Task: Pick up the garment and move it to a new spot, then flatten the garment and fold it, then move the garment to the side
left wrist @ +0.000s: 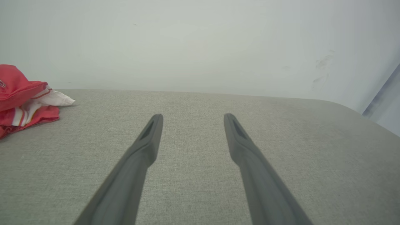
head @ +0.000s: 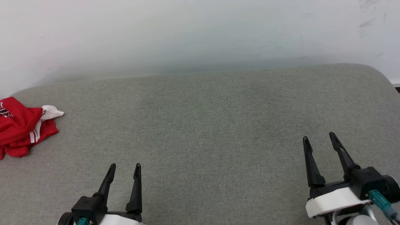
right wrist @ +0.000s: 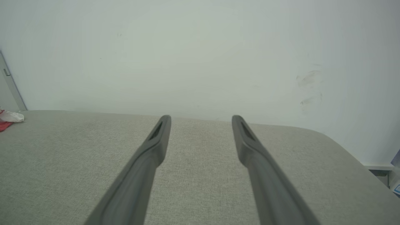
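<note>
The garment [head: 22, 126] is a crumpled red heap with white sleeve cloth and striped trim, lying at the far left edge of the grey cushioned surface [head: 200, 125]; part of it runs out of the picture. It also appears at the left of the left wrist view as the garment [left wrist: 22, 100], and as a small bit of the garment [right wrist: 7, 120] at the left edge of the right wrist view. My left gripper [head: 125, 167] stands open at the lower left, well to the right of the heap and nearer to me, with nothing between its fingers. My right gripper [head: 318, 137] is open and empty at the lower right.
A pale wall [head: 200, 37] rises straight behind the surface's far edge. The surface rounds off at its far right corner [head: 379, 73], beyond which a strip of floor and skirting shows.
</note>
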